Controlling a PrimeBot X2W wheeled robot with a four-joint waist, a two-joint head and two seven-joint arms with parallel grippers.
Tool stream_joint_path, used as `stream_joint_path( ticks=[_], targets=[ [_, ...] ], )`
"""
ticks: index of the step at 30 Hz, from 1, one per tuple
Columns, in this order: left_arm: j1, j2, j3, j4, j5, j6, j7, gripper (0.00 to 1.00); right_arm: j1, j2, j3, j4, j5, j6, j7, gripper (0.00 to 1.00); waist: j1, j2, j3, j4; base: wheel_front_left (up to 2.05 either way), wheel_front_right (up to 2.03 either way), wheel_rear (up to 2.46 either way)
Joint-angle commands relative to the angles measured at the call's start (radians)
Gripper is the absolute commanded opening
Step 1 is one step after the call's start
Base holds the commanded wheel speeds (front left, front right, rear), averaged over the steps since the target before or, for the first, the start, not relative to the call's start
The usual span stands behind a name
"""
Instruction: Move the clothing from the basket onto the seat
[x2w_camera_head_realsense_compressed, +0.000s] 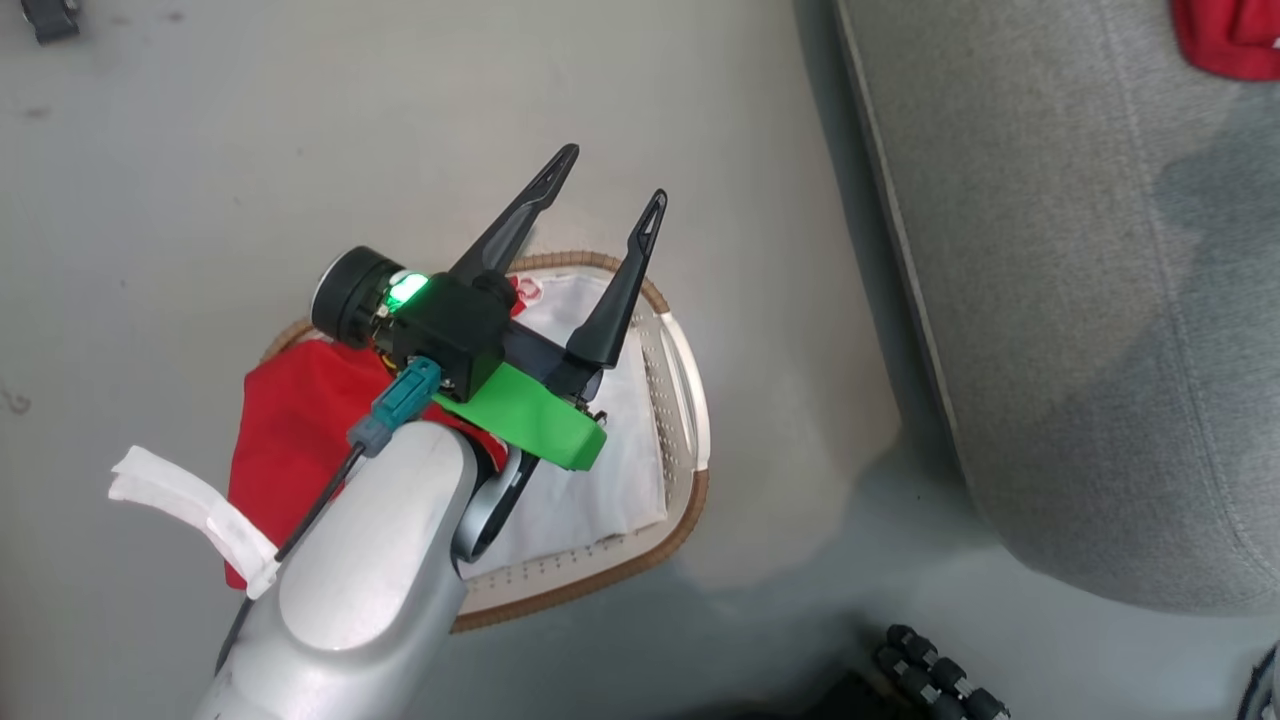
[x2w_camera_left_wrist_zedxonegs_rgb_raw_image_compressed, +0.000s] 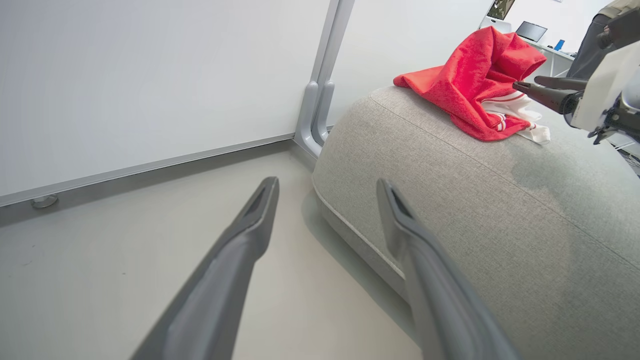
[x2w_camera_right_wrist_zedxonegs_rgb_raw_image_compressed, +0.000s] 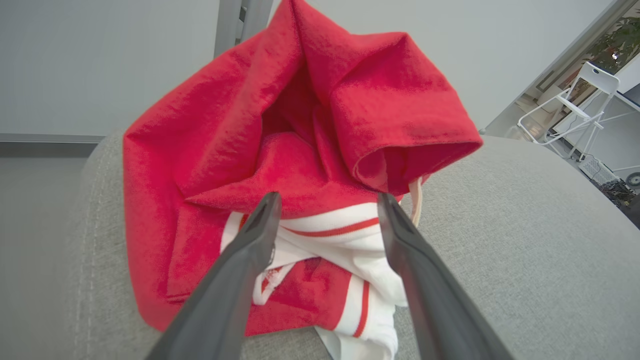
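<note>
The task is sitting roughly at its midpoint, going by what shows. One garment (x2w_camera_right_wrist_zedxonegs_rgb_raw_image_compressed: 320, 115) is lying bunched on the seat (x2w_camera_right_wrist_zedxonegs_rgb_raw_image_compressed: 525, 240), directly ahead of the right gripper (x2w_camera_right_wrist_zedxonegs_rgb_raw_image_compressed: 328, 198). Its white striped cuff is showing between and just beneath the two fingers. That gripper's jaws are standing wide apart and pinching nothing, so this piece is counting as delivered in my reading.

The left gripper (x2w_camera_head_realsense_compressed: 613, 173) is hanging above the basket (x2w_camera_head_realsense_compressed: 692, 420), jaws spread wide and empty, fingertips reaching out past the far rim. Back towards its wrist and to its left, another garment (x2w_camera_head_realsense_compressed: 300, 430) is slumping over the basket's edge. The white liner (x2w_camera_head_realsense_compressed: 600, 490) is lying bare under the palm and to its right. The forearm is covering part of the basket, so I cannot tell whether more clothing is lying beneath it.

The seat is sitting off to this gripper's right, apart from the basket, with floor between them.

What is remaining, as I judge it, is at least that one garment: gripping it, lifting it clear of the rim and carrying it across to the seat. The left gripper is looking better placed for that.
</note>
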Motion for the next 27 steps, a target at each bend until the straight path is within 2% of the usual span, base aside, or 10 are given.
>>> stream_joint_path(
  ticks=[1, 5, 13, 18, 27],
  targets=[
    [0.020, -0.006, 0.010, 0.001, -0.009, -0.003, 0.000, 1.00, 0.031, -0.002, 0.012, -0.010, 0.009, -0.001, -0.002, 1.00, -0.0001, 0.0000, -0.064, -0.006, 0.00, 0.00, 0.00],
    [0.049, -0.020, 0.035, 0.006, -0.013, -0.003, 0.001, 1.00, 0.068, -0.009, 0.058, -0.028, 0.023, -0.001, -0.002, 1.00, -0.0001, 0.0000, -0.128, 0.010, 0.00, 0.00, 0.00],
    [0.136, -0.054, 0.179, 0.026, -0.008, -0.001, 0.001, 1.00, 0.088, 0.004, 0.133, -0.055, 0.056, -0.001, -0.002, 1.00, -0.0001, 0.0000, -0.264, 0.062, 0.00, 0.00, 0.00],
    [0.203, -0.072, 0.284, 0.039, 0.001, 0.000, 0.001, 1.00, 0.120, 0.040, 0.179, -0.076, 0.086, -0.001, -0.002, 1.00, -0.0001, 0.0000, -0.342, 0.107, 0.00, 0.00, 0.00],
    [0.321, -0.084, 0.405, 0.075, 0.022, 0.000, 0.001, 1.00, 0.244, 0.117, 0.267, -0.154, 0.145, -0.001, -0.002, 1.00, -0.0001, 0.0000, -0.456, 0.171, 0.00, 0.00, 0.00]
  ],
)
